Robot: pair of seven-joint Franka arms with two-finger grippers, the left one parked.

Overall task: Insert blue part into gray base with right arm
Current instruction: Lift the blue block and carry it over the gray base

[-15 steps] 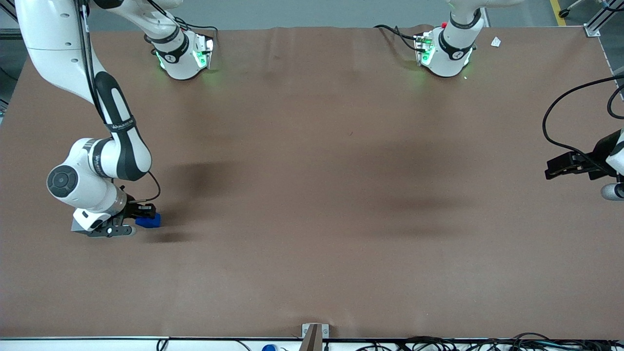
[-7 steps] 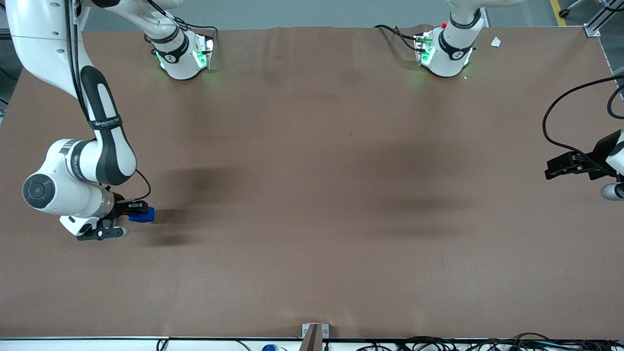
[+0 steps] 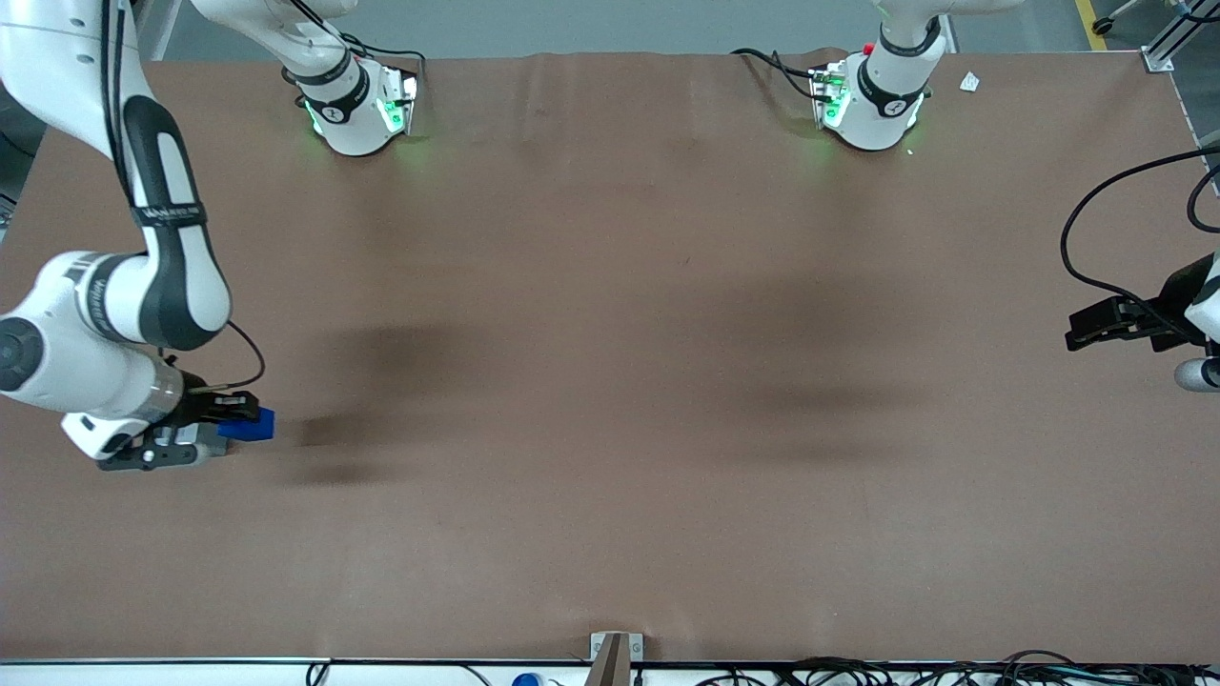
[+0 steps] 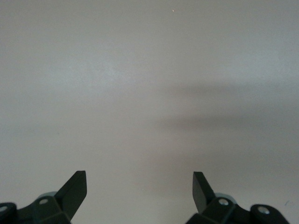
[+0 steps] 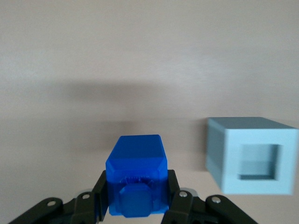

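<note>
A bright blue plastic cube sits between the black fingers of the two-finger pincer on the white, dark-gray-banded jointed arm. The square plastic block is pale gray. The flat surface is plain brown.

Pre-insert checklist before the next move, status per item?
1. Blue part held in the claw: ok, fingers clamp both sides.
2. Part off the table: ok, its shadow lies apart from it in the front view.
3. Gray base in sight: ok in the right wrist view; partly hidden under the right arm in the front view.
4. Recess free: ok, nothing in it.
5. Part over the recess: not ok, the base sits off to one side.
6. Part squared to the recess: cannot tell.
</note>
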